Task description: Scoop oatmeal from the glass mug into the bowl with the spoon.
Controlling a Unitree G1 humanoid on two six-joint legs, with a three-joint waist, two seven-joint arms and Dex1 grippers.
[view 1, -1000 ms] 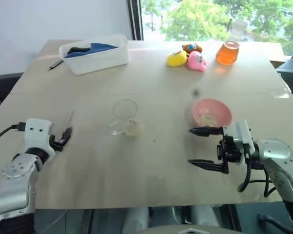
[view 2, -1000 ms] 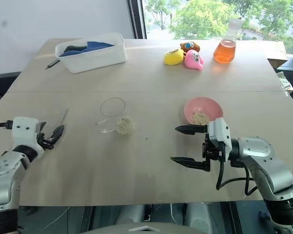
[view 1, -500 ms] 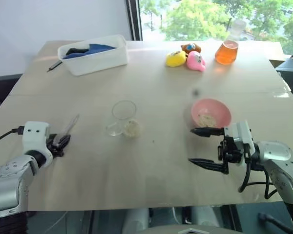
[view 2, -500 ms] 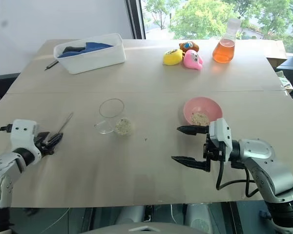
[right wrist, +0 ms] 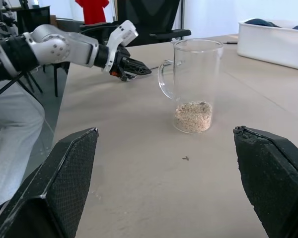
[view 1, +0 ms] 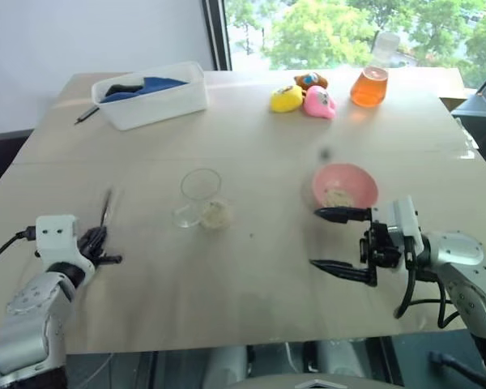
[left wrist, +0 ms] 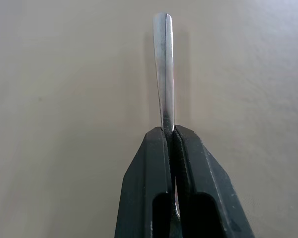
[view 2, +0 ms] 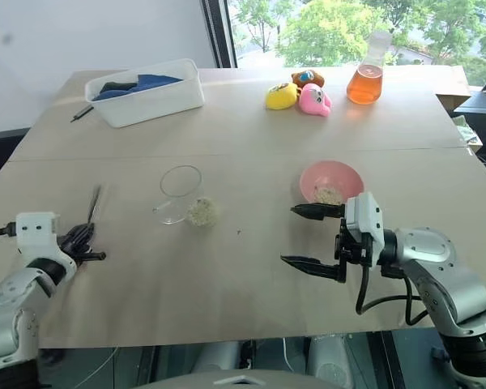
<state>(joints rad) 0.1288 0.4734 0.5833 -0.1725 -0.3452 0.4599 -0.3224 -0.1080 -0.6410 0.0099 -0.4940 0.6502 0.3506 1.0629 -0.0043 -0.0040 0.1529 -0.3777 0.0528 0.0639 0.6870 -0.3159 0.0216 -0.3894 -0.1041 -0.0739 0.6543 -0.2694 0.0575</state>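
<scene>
A broad pale beige tabletop (view 2: 251,154) stood before a plain white wall (view 2: 89,36). Beside it, a dark-framed window (view 2: 219,32) showed sunlit green trees (view 2: 332,28); daylight fell across the surface.

Pale beige surface (view 2: 251,284), seam across middle. Far left: white rectangular tub (view 2: 145,91) with blue and dark items inside, dark pen (view 2: 82,113) just beside it. Far right: conical flask (view 2: 366,80) of orange liquid; near it, yellow toy (view 2: 280,96) and pink toy (view 2: 314,100) touching, small orange toy (view 2: 306,78) behind. Centre: glass mug (view 2: 181,193) with oatmeal (view 2: 200,211) at bottom. Right of it, well apart: pink bowl (view 2: 330,181) holding some oatmeal.
</scene>
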